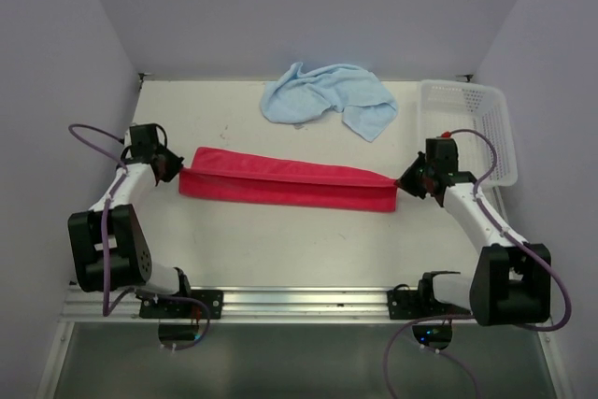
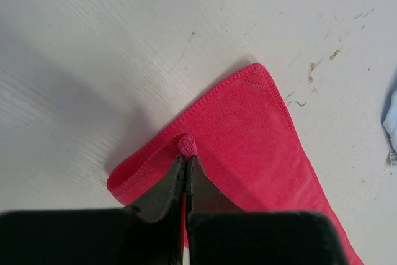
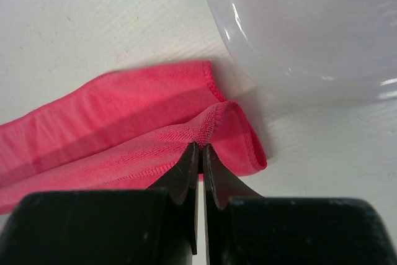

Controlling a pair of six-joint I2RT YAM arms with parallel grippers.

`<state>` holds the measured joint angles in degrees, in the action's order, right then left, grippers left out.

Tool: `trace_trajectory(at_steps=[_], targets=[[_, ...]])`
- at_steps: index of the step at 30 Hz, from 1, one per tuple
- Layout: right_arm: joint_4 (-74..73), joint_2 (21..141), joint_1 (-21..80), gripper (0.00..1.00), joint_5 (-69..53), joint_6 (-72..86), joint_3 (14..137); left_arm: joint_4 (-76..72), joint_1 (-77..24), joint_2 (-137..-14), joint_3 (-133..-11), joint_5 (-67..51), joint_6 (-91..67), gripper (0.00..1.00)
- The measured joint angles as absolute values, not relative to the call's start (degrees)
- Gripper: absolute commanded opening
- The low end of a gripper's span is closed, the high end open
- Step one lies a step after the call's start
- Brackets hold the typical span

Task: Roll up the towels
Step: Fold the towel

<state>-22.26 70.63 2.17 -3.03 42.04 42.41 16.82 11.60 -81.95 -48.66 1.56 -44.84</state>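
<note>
The red-pink towel [image 1: 285, 180] lies folded into a long narrow strip across the middle of the table, stretched between both arms. My left gripper [image 1: 171, 167] is shut on its left end; in the left wrist view the gripper [image 2: 186, 153] pinches a small fold of the red towel [image 2: 260, 134]. My right gripper [image 1: 407, 181] is shut on its right end; in the right wrist view the gripper [image 3: 200, 148] pinches the hem of the red towel [image 3: 124, 122]. The light blue towel [image 1: 327, 98] lies crumpled at the back of the table, apart from both grippers.
A white plastic mesh basket [image 1: 486, 128] stands at the back right, close beside my right gripper; its wall [image 3: 298, 35] fills the upper right of the right wrist view. An edge of the blue towel [image 2: 391, 122] shows at the right of the left wrist view.
</note>
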Motion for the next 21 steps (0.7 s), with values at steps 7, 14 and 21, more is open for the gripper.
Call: trace_trajectory(at_steps=[7,14,21], targets=[[-20.7,75.8,2.2,0.0,-1.9,42.1,44.9,15.7,10.3,-87.7,-51.9,1.3,-44.8,0.0],[-19.9,78.8,2.2,0.0,-0.5,42.1,45.9,15.3,9.1,-90.1,-55.5,1.4,-44.8,0.0],[-19.0,81.2,2.2,0.0,0.3,42.1,47.0,15.3,8.9,-92.3,-56.5,1.7,-44.8,0.0]])
